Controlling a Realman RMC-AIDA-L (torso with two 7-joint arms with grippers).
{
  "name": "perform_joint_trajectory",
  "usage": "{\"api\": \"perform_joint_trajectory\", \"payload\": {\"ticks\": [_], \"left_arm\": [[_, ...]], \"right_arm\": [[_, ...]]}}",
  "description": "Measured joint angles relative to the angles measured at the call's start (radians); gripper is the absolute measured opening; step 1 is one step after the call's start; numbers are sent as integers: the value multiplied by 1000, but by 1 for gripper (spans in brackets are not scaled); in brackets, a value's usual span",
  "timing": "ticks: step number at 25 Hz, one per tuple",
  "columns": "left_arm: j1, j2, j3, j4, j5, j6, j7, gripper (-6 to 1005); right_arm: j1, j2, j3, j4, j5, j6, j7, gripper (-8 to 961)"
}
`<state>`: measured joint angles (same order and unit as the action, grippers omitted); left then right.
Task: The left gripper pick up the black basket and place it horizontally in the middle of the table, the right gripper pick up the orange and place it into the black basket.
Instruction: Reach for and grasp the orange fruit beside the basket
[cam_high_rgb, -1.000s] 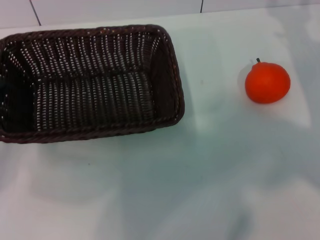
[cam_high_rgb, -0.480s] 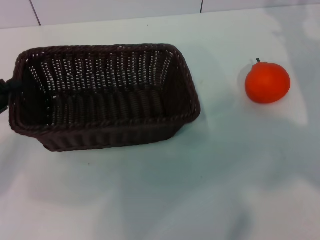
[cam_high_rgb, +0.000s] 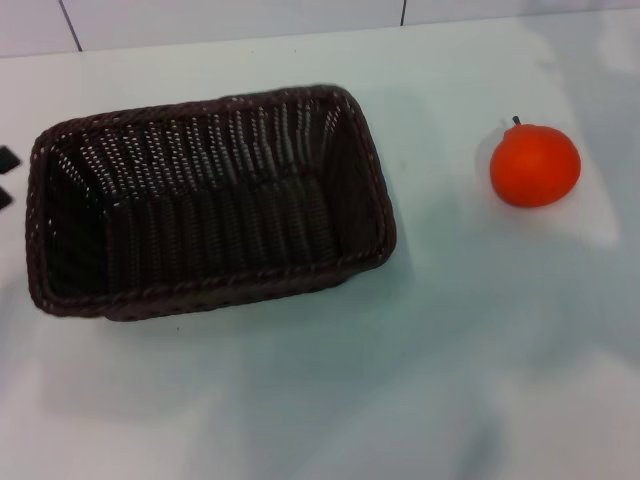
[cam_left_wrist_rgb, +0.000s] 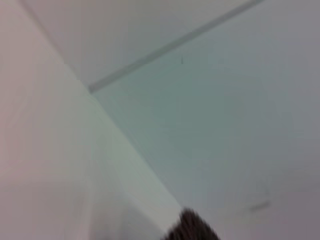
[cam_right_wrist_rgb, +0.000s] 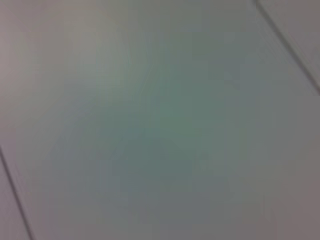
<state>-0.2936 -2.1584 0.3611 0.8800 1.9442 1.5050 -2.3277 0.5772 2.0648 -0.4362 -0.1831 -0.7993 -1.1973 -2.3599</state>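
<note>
Now the large rectangular dark brown-black woven wicker basket (cam_high_rgb: 210, 205) sits on the plain white, faintly bluish table (cam_high_rgb: 420, 380) with its long axis running roughly side to side across the head view, slightly skewed so the end nearer the orange lies a little farther from the robot than the opposite end. Its open mouth faces up and its braided rim is seen whole. The small round glossy orange-red fruit with a short dark stem (cam_high_rgb: 535, 165) rests on the table well apart from the basket, off its right short end, stem pointing up and away from the robot. Just beside the basket's left short end, at the picture's edge, two small black finger tips of the left gripper (cam_high_rgb: 5, 176) show, one above the other with a gap between them, parted and not touching the rim; the rest of that gripper is cut off. The left wrist view shows only pale surface, a seam line and a dark blurred corner of the basket (cam_left_wrist_rgb: 192, 227). The right wrist view is a blurred pale surface; the right gripper appears nowhere, so its fingers cannot be judged.
</note>
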Motion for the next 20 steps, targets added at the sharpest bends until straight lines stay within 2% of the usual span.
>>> {"api": "perform_joint_trajectory", "payload": {"ticks": [1, 6, 7, 8, 9, 11, 13, 14, 15, 18, 20], "left_arm": [[-3, 5, -40, -5, -2, -7, 50, 699], [-9, 20, -143, -43, -70, -13, 273, 711], [-8, 22, -150, -52, -91, -12, 311, 714], [-6, 22, -159, -66, -130, -10, 379, 714], [-6, 22, -159, -66, -130, -10, 379, 714], [0, 13, -172, -122, -259, -4, 602, 714], [-1, 7, -173, -156, -319, 6, 715, 715], [-4, 5, -172, -181, -354, 15, 784, 715], [-6, 4, -172, -191, -367, 18, 812, 715], [-17, 4, -171, -234, -417, 33, 915, 715], [-25, 3, -169, -253, -441, 41, 964, 708]], "right_arm": [[-3, -6, -23, -12, -14, 4, 21, 944], [-36, -37, -140, -161, -169, 32, 201, 944], [-49, -57, -172, -235, -276, 45, 323, 944], [-49, -57, -172, -235, -276, 45, 323, 944], [-52, -71, -183, -276, -350, 47, 392, 944], [-54, -99, -196, -358, -509, 38, 548, 944], [-55, -118, -199, -475, -687, 5, 719, 944], [-54, -125, -196, -616, -856, -38, 889, 944], [-54, -125, -196, -616, -856, -38, 889, 944], [-34, -135, -189, -785, -1091, -115, 1106, 945], [-1, -147, -179, -842, -1233, -201, 1203, 945]]}}
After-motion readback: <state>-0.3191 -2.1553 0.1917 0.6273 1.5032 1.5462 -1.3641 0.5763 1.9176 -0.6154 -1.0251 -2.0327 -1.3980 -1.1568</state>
